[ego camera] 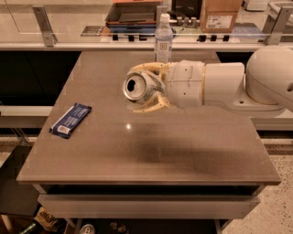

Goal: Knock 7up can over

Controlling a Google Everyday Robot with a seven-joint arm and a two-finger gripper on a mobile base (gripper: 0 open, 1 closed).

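The 7up can (137,87) lies on its side in mid-air above the table, its silver top with the opening facing left toward the camera. My gripper (145,87) reaches in from the right, and its cream fingers (147,68) close above and below the can, holding it. The can's white and green body is mostly hidden by the fingers. The white arm (229,84) stretches across the right half of the table (137,151).
A clear plastic water bottle (163,39) with a white label stands upright at the table's back edge, just behind the gripper. A blue snack packet (71,119) lies flat at the table's left. Behind the table runs a counter with a tray (135,13) and a cardboard box (219,14).
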